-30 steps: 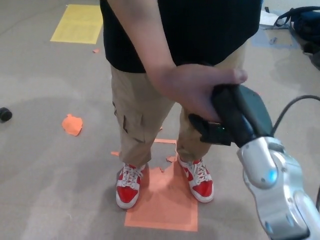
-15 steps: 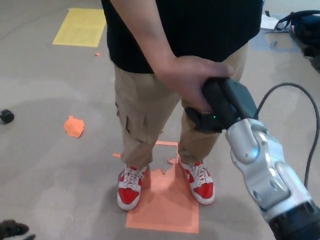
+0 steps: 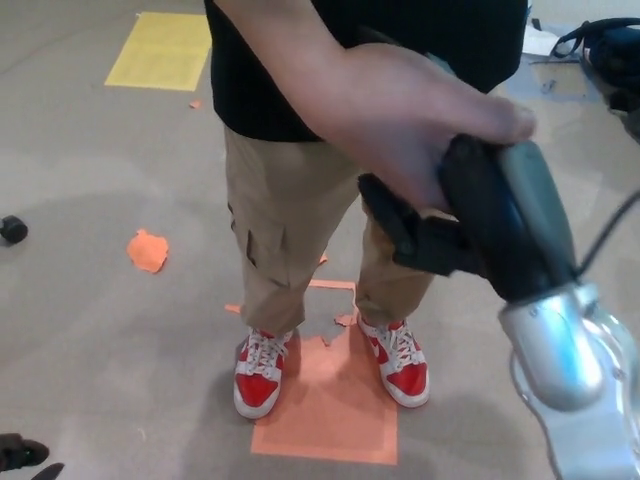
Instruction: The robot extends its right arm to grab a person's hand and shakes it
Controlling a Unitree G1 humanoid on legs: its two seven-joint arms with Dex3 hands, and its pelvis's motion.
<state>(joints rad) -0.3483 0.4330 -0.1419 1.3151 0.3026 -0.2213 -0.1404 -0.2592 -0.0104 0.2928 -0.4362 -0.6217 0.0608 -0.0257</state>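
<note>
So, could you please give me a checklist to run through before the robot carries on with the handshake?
1. Right hand clasped with the person's hand: ok, the two are locked together.
2. Person's grip wraps the right hand from above: ok.
3. Robot's finger positions in the clasp: cannot tell, mostly covered.
4. Cable by the right forearm hanging free of the clasp: ok.
5. Person standing steady, red shoes on the orange floor patch: ok.
6. Left hand out of the way: ok, only its fingertips show, well clear of the clasp.
</note>
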